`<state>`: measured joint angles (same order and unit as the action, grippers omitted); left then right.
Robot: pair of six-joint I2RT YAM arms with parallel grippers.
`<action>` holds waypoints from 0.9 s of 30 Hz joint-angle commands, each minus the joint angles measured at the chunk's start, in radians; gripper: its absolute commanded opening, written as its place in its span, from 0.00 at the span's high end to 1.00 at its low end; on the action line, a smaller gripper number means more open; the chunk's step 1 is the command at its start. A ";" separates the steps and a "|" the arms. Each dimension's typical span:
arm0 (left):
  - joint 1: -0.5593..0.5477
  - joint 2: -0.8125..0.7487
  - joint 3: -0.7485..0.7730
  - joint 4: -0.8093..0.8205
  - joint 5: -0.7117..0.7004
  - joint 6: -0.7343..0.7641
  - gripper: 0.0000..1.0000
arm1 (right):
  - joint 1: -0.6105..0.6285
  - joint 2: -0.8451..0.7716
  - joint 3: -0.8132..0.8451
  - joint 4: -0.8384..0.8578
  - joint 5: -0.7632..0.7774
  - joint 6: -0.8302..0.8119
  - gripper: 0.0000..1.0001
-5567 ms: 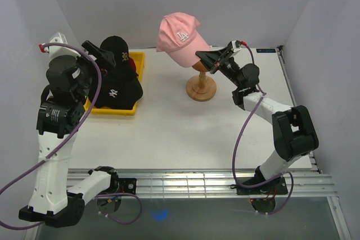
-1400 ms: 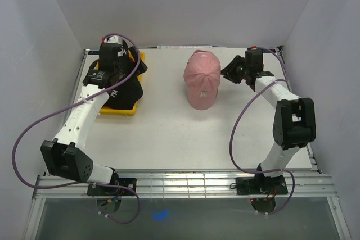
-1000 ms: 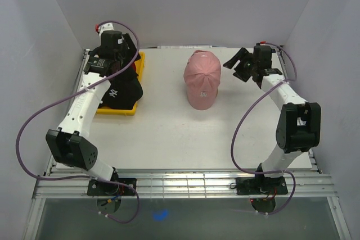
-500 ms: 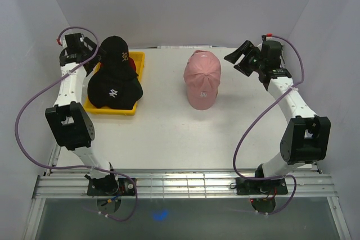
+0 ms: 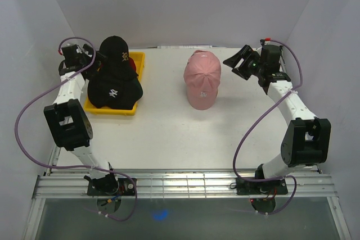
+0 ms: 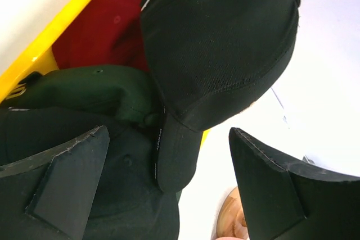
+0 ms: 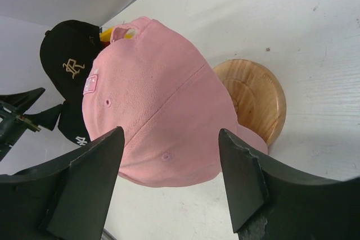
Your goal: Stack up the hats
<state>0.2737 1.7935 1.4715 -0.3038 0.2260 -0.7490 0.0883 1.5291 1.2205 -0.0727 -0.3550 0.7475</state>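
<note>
- White table [image 5: 169, 139]: a pink cap [image 5: 201, 80] sits on the wooden stand [image 7: 256, 99], mid-table.
- Black caps [image 5: 115, 85], a red cap [image 6: 107, 32] and a green cap [image 6: 95, 91] lie piled in the yellow tray [image 5: 112, 109], left.
- Left gripper [image 6: 169, 133] and right gripper [image 7: 171, 132] gape wide, empty.
- Likely step: fetching another cap; next, the left gripper must pinch a brim.

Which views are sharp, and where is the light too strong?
Top external: even light, sharp, no glare on the pink cap. Left wrist: black cap sharp, white background washed out. Right wrist: sharp, soft shadow beside the wooden stand.
</note>
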 commanded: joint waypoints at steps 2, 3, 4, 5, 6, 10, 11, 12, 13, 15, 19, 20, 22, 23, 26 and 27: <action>0.010 -0.058 -0.069 0.144 0.090 -0.009 0.02 | 0.002 -0.038 -0.010 0.060 -0.019 -0.002 0.27; 0.010 -0.059 -0.083 0.178 0.096 -0.012 0.02 | 0.004 -0.038 -0.015 0.062 -0.019 0.000 0.27; 0.010 -0.059 -0.094 0.187 0.105 -0.013 0.02 | 0.002 -0.038 -0.015 0.060 -0.019 0.000 0.27; 0.010 -0.057 -0.096 0.198 0.114 -0.012 0.02 | 0.002 -0.038 -0.016 0.060 -0.019 0.000 0.28; 0.010 -0.057 -0.099 0.218 0.119 -0.009 0.02 | 0.004 -0.038 -0.019 0.060 -0.019 0.000 0.28; 0.010 -0.065 -0.109 0.255 0.138 0.010 0.03 | 0.004 -0.044 -0.041 0.100 -0.019 0.003 0.29; 0.010 -0.068 -0.112 0.256 0.136 0.017 0.03 | 0.004 -0.044 -0.044 0.103 -0.019 0.003 0.29; 0.010 -0.071 -0.111 0.258 0.134 0.023 0.04 | 0.002 -0.044 -0.045 0.106 -0.021 0.003 0.30; 0.010 -0.069 -0.108 0.253 0.133 0.031 0.04 | 0.002 -0.044 -0.047 0.106 -0.019 0.003 0.30; 0.012 -0.069 -0.099 0.239 0.131 0.045 0.04 | 0.002 -0.041 -0.047 0.109 -0.021 0.003 0.30; 0.010 -0.082 -0.111 0.256 0.147 0.056 0.05 | 0.004 -0.040 -0.049 0.116 -0.021 0.006 0.31; 0.010 -0.083 -0.115 0.271 0.165 0.059 0.05 | 0.004 -0.038 -0.049 0.116 -0.021 0.006 0.31; 0.010 -0.079 -0.112 0.270 0.183 0.060 0.06 | 0.004 -0.034 -0.049 0.119 -0.022 0.007 0.31; 0.012 -0.068 -0.109 0.266 0.190 0.062 0.06 | 0.002 -0.034 -0.049 0.120 -0.022 0.010 0.31; 0.010 -0.065 -0.117 0.262 0.187 0.066 0.07 | 0.005 -0.029 -0.053 0.128 -0.025 0.015 0.32; 0.012 -0.062 -0.119 0.259 0.185 0.068 0.07 | 0.005 -0.029 -0.055 0.128 -0.025 0.015 0.32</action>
<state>0.2825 1.7859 1.3666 -0.0643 0.3878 -0.7033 0.0883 1.5200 1.1732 0.0040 -0.3695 0.7563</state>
